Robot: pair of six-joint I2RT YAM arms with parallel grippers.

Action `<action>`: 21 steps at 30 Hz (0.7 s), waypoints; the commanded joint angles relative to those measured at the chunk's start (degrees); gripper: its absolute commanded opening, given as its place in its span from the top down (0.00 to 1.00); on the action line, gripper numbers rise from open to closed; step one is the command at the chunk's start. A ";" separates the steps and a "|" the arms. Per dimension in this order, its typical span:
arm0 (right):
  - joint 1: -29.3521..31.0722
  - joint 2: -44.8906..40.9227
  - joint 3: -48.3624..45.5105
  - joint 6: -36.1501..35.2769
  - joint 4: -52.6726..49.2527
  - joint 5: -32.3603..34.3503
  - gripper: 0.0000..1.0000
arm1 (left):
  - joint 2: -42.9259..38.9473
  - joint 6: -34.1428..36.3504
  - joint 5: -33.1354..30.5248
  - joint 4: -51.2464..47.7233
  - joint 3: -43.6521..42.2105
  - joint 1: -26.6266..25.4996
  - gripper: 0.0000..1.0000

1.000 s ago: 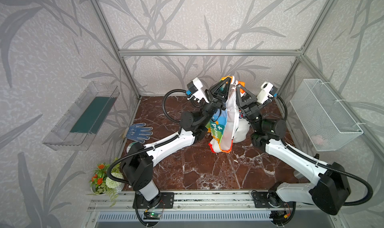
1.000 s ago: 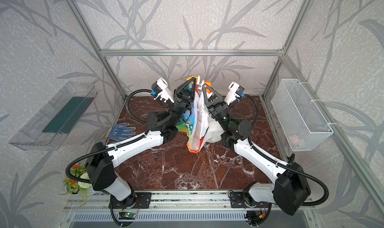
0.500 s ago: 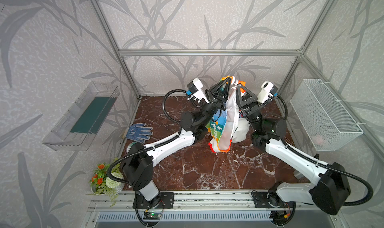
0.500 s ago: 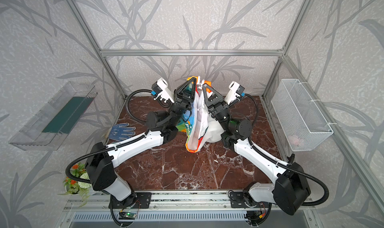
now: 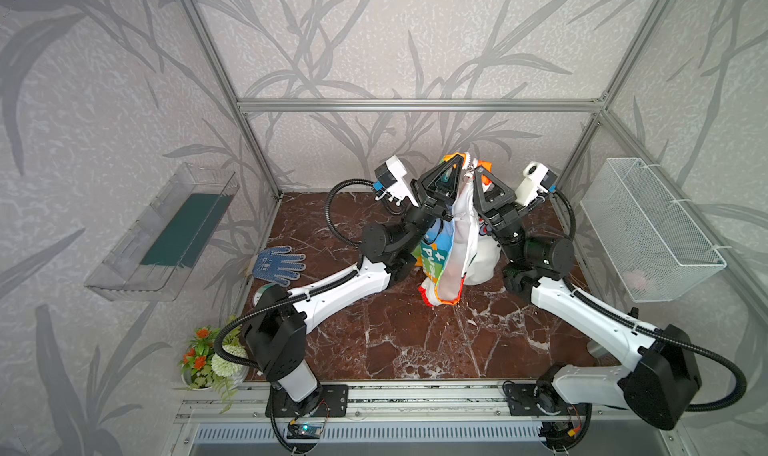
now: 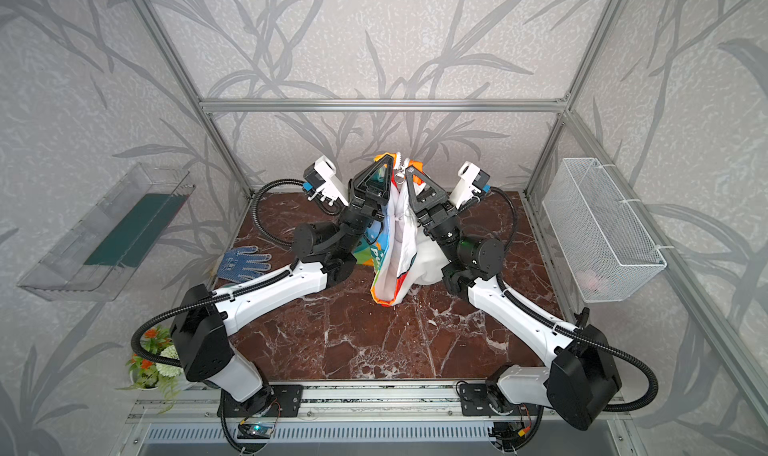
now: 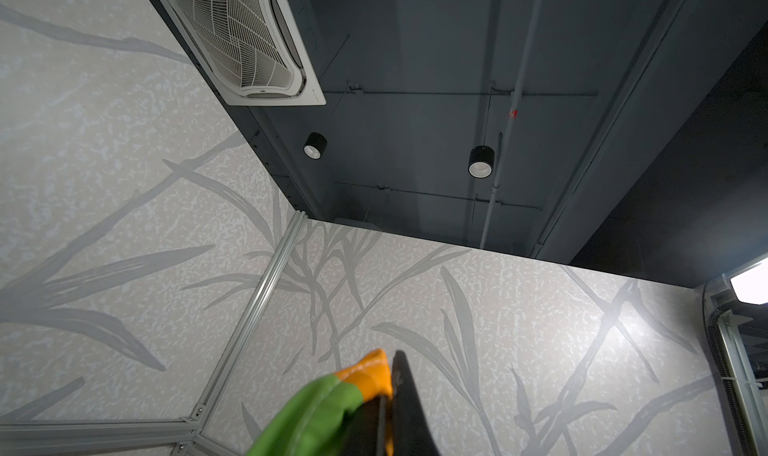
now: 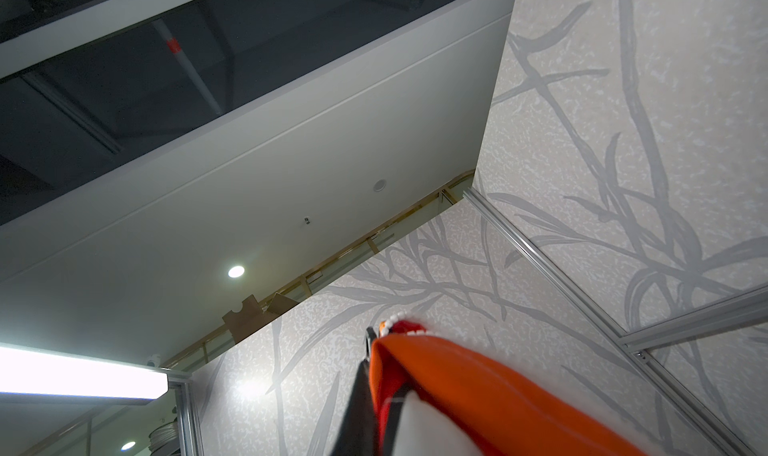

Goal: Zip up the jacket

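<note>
Aloft — jacket [image 5: 453,242] hanging, fingers [image 5: 483,186] pinching top

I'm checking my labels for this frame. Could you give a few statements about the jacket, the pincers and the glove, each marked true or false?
The left pincer and right pincer are both shut on the jacket: true.
The jacket lies flat: false; it hangs from the pincers.
A pincer holds the blue glove: false; the glove lies on the table.
Flowers stand by the table's near left corner: true.
</note>
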 commanded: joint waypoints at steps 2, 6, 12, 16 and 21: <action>0.38 -0.60 0.54 -0.31 3.58 0.12 1.00 | -1.25 0.95 0.38 3.13 1.07 -0.40 1.00; 0.37 -0.54 0.35 -0.25 3.59 0.11 1.00 | -0.83 1.04 0.68 3.13 1.85 -0.36 1.00; 0.37 -0.48 0.27 -0.20 3.60 0.10 1.00 | -1.30 2.59 0.78 3.13 2.12 -0.31 1.00; 0.37 -0.39 0.15 -0.12 3.58 -0.08 1.00 | -1.10 2.27 0.86 3.13 2.53 -0.31 1.00; 0.37 -0.60 -0.53 0.02 3.58 0.10 1.00 | -1.01 2.05 1.02 3.13 3.07 -0.32 1.00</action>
